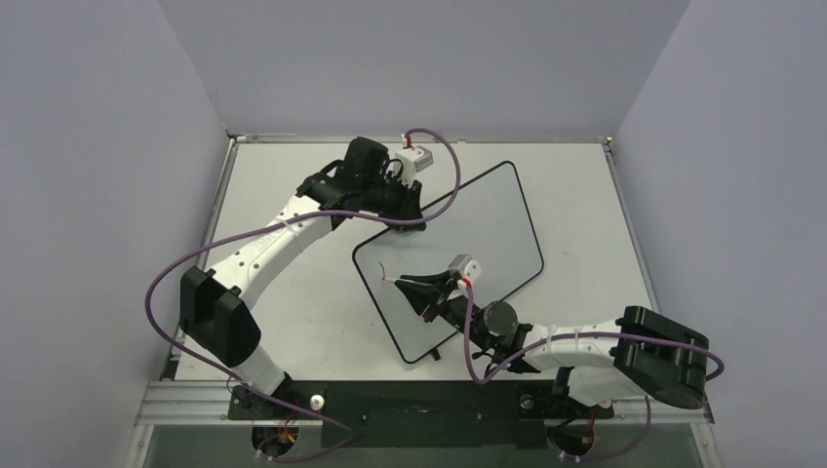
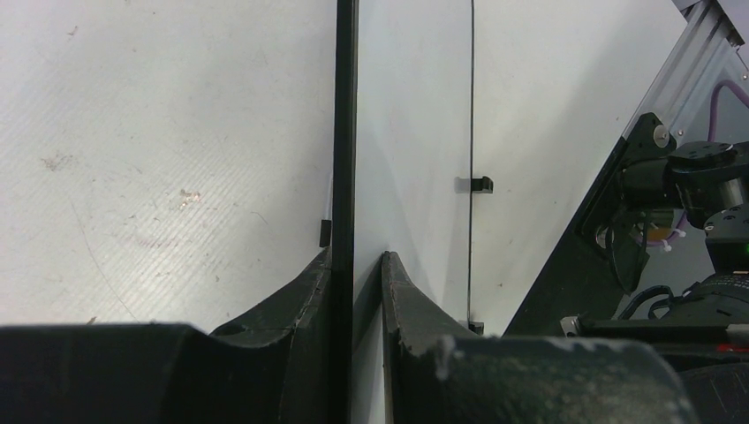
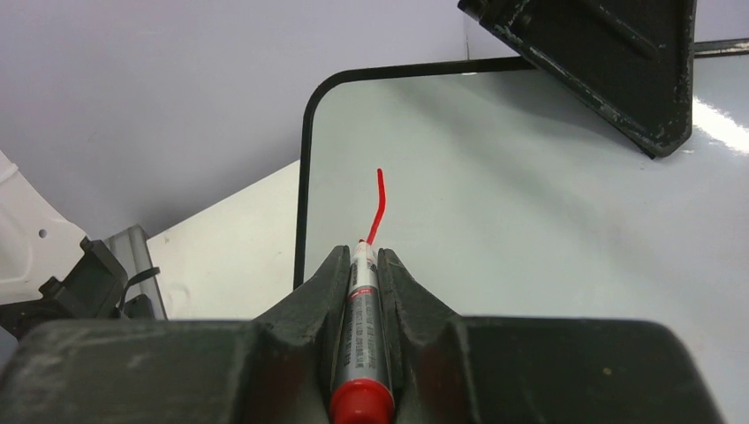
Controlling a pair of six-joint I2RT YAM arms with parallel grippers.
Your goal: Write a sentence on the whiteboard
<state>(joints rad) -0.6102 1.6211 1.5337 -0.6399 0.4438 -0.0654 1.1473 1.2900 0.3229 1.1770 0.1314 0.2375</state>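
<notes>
— Pinching what, the right gripper [image 3: 360,256]?
— A marker [image 3: 362,336], red at its rear end, its tip down at the whiteboard [image 3: 530,203] near one rounded corner. The print on the barrel is too small to read.
— Any writing on the whiteboard?
— One curved red stroke [image 3: 378,203], starting at the marker tip; too little to read as a letter.
— The left gripper [image 2: 356,261]?
— Pressed together on the whiteboard's rim near that same corner, one finger on each side. The whiteboard is held up askew.
</notes>
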